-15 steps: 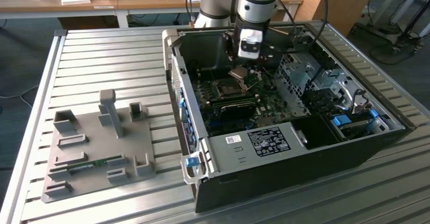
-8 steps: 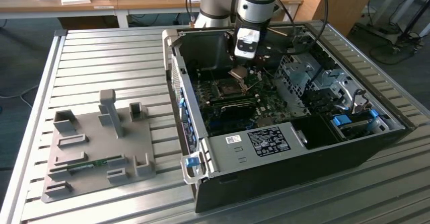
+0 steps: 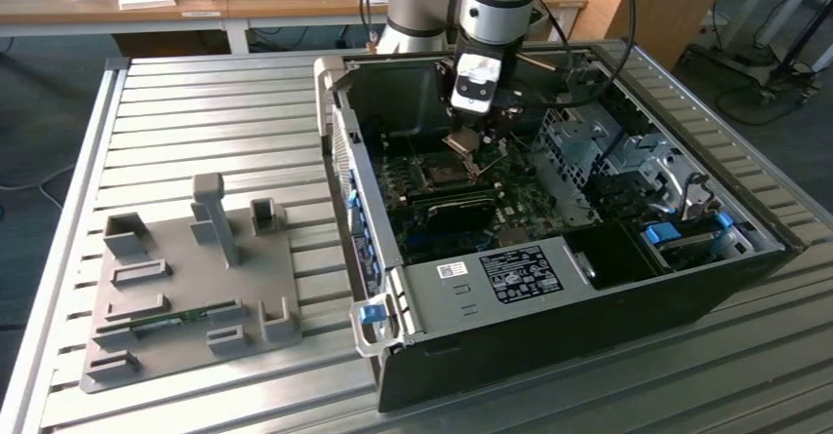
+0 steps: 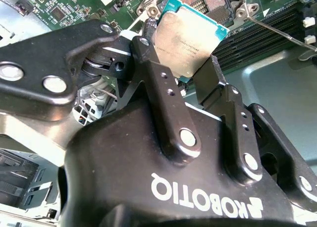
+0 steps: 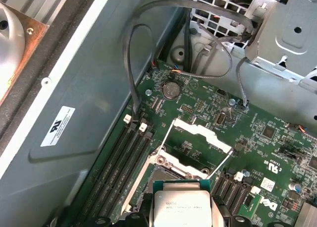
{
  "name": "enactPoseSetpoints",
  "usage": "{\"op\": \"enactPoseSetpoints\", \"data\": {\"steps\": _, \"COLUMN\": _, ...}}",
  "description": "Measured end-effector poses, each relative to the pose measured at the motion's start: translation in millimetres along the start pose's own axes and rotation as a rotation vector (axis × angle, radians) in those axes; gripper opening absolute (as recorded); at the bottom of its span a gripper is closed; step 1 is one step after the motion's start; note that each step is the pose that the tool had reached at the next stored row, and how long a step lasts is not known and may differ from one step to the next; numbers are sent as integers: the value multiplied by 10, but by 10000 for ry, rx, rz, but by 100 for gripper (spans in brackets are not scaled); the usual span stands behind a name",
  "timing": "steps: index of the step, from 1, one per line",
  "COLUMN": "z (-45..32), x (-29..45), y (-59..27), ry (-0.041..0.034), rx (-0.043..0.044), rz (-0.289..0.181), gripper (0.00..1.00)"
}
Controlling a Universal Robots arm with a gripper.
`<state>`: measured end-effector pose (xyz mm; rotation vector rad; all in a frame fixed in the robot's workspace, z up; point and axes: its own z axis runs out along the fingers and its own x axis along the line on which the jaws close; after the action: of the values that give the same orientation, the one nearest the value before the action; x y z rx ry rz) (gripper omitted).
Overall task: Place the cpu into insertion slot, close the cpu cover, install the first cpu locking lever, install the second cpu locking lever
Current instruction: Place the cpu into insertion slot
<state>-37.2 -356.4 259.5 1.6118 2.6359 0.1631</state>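
The cpu (image 4: 190, 31), a flat square chip with a pale silvery top, is pinched at two opposite edges between the black fingers (image 4: 166, 95) of my gripper (image 4: 181, 51). It hangs a little above the motherboard, just short of the open insertion slot (image 5: 173, 162). The cpu (image 5: 181, 207) is tilted. The cpu cover (image 5: 200, 130), a silvery frame with an open centre, stands raised behind the slot. A thin locking lever (image 4: 277, 31) lies swung out beside the slot. In the exterior view my gripper (image 3: 469, 151) reaches down inside the open computer case (image 3: 390, 288).
Memory slots (image 5: 121, 157) run beside the socket. Black cables (image 5: 131, 63) loop over the board near the case wall. A metal drive cage (image 5: 277, 33) stands close by. A white-labelled light grey box (image 3: 521, 273) fills the case's near end. A grey fixture plate (image 3: 195, 288) lies on the slatted table.
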Motion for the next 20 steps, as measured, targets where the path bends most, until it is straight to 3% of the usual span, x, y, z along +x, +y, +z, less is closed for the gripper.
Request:
{"op": "enactPoseSetpoints", "data": {"steps": 11, "z": 1, "x": 0, "y": 0, "ry": -6, "rx": 1, "rz": 43, "gripper": 54}}
{"op": "enactPoseSetpoints", "data": {"steps": 15, "z": 6, "x": 0, "y": -1, "ry": -63, "rx": -8, "rz": 551, "gripper": 54}}
{"op": "enactPoseSetpoints", "data": {"steps": 20, "z": 8, "x": 1, "y": -2, "ry": -53, "rx": -47, "rz": 1064, "gripper": 54}}
